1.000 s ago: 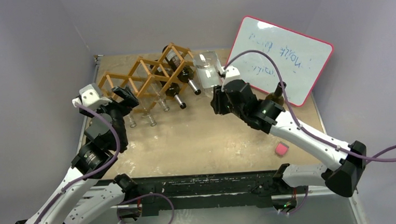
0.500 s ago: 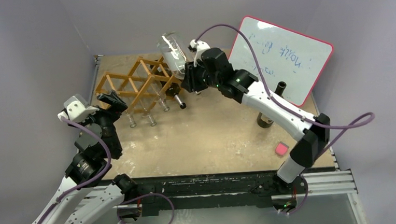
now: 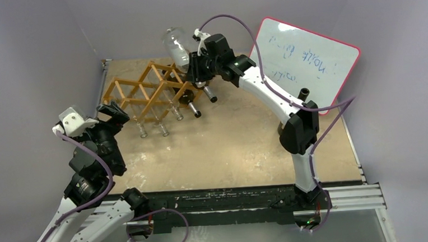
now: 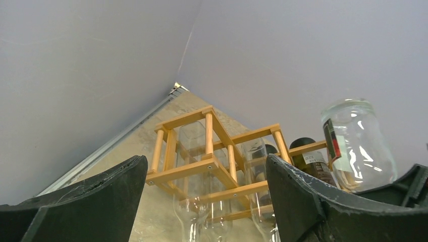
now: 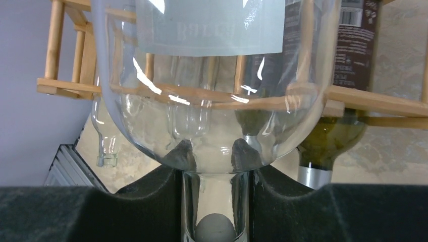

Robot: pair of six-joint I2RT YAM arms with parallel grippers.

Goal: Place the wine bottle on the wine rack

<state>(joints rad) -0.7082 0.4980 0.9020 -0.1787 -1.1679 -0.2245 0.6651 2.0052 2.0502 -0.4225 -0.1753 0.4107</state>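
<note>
The right claw [image 3: 196, 67] clamps the neck of a clear wine bottle [image 3: 177, 43], holding it aloft, base uppermost, over the right end of the wine rack [image 3: 142, 90]. The left claw [image 3: 116, 111] hangs wide apart and empty near the rack's left end. The rack stands at the counter's [image 3: 230, 148] back left, a whiteboard [image 3: 309, 59] leaning at back right.

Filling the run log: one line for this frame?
right gripper: shut on bottle neck | bottle: raised by rack, not racked | left gripper: open, empty
</note>
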